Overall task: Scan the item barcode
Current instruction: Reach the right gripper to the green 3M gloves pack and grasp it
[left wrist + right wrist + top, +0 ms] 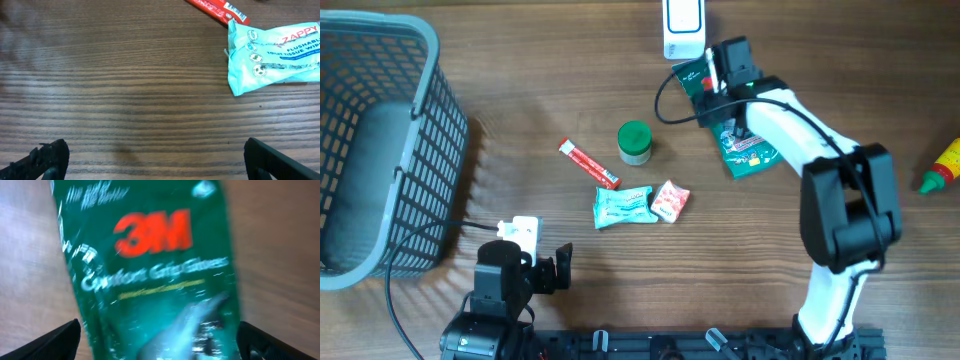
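Note:
A green 3M glove packet lies flat on the wooden table and fills the right wrist view. My right gripper is open just above it, one dark fingertip at each side of the packet and neither touching it. From overhead the packet runs under the right forearm, and the right gripper sits over its far end, just below a white scanner at the table's far edge. No barcode shows on the packet. My left gripper is open over bare wood near the front edge.
A teal Zappy wipes pack and a red stick sachet lie ahead of the left gripper. A green-lidded jar and a pink packet sit mid-table. A grey basket stands left; a red-and-yellow bottle lies at the right edge.

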Controlling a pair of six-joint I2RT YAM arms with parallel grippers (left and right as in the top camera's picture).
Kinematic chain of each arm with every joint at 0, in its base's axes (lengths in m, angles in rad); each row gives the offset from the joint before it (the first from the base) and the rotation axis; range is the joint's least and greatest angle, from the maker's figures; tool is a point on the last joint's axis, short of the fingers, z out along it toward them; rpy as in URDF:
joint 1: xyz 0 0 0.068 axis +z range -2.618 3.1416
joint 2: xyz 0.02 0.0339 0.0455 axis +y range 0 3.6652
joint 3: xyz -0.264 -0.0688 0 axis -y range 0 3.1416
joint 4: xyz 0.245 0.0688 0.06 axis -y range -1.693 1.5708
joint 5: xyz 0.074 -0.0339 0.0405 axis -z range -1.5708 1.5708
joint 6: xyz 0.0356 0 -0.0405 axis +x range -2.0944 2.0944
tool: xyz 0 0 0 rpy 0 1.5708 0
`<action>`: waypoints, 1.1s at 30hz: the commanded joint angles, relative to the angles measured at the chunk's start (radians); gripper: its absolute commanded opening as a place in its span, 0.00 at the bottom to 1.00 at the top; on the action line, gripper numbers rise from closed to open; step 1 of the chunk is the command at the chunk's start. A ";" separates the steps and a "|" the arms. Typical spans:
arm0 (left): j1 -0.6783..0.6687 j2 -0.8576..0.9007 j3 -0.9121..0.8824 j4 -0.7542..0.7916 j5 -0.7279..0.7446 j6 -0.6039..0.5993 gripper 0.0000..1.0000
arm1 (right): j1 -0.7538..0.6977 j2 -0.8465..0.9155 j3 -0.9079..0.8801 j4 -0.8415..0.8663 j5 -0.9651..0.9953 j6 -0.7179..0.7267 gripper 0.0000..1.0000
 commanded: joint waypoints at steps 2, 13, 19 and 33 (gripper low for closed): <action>-0.005 -0.001 -0.001 0.002 -0.010 -0.002 1.00 | 0.024 0.027 -0.013 -0.035 -0.025 -0.007 1.00; -0.005 -0.001 -0.001 0.002 -0.010 -0.002 1.00 | 0.022 0.124 -0.098 0.039 0.104 -0.006 1.00; -0.005 -0.001 -0.001 0.002 -0.010 -0.002 1.00 | -0.005 0.188 -0.098 0.002 0.001 -0.002 0.87; -0.005 -0.001 -0.001 0.002 -0.010 -0.002 1.00 | -0.084 0.308 -0.106 -0.231 -0.055 0.236 0.47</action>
